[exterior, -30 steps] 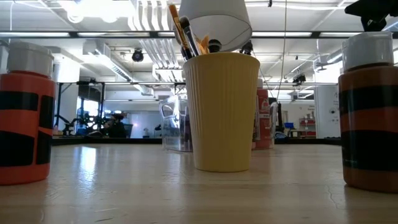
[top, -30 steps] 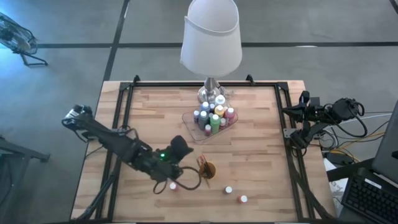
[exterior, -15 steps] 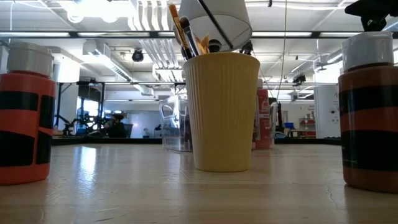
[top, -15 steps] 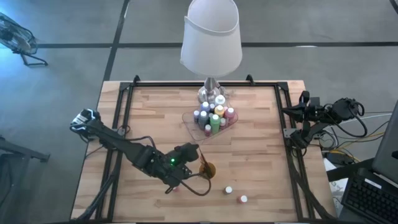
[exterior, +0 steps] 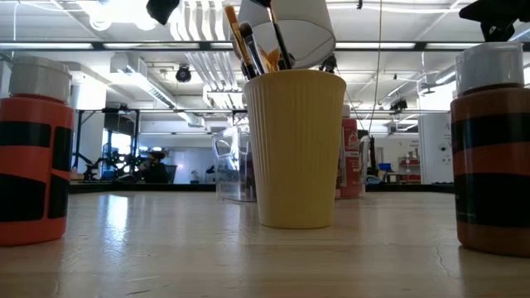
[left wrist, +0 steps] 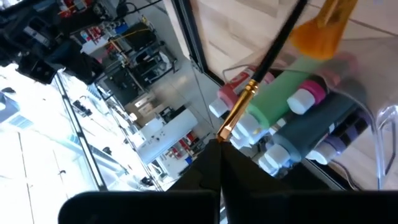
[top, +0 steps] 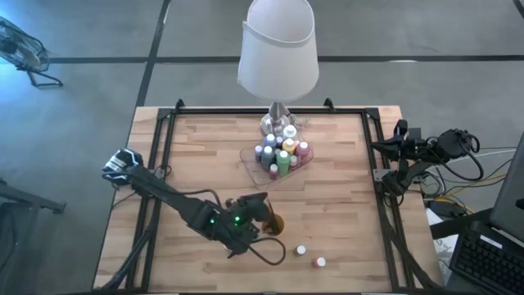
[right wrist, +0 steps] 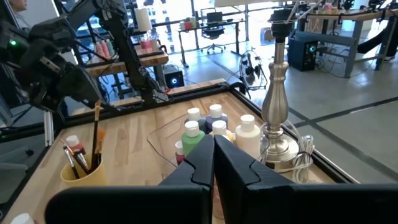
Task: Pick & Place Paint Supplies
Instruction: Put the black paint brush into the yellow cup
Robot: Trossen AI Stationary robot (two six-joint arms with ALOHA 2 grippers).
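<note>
An orange cup stands near the table's front middle with several brushes in it. My left gripper hovers just above it, shut on a dark-handled brush whose lower end reaches into the cup. White-capped paint bottles stand packed in a clear tray by the lamp. Two loose bottles stand on their bases near the front edge. My right gripper is shut and holds nothing; it waits at the table's right edge. My left gripper pinches the brush at its bristle end, just past the gold ferrule, between its two fingertips. The brush hangs steeply below the fingers. Its dark handle points down into the orange cup.
A lamp with a white shade stands at the back middle, its metal base beside the tray. A black frame runs along the table's edges. Bare wood lies left and right of the tray.
My left gripper has gone down and toward the table's right, up to the cup, and has rolled as it went. The brush it holds has swung from a slant to nearly upright, and its handle end has gone into the cup.
</note>
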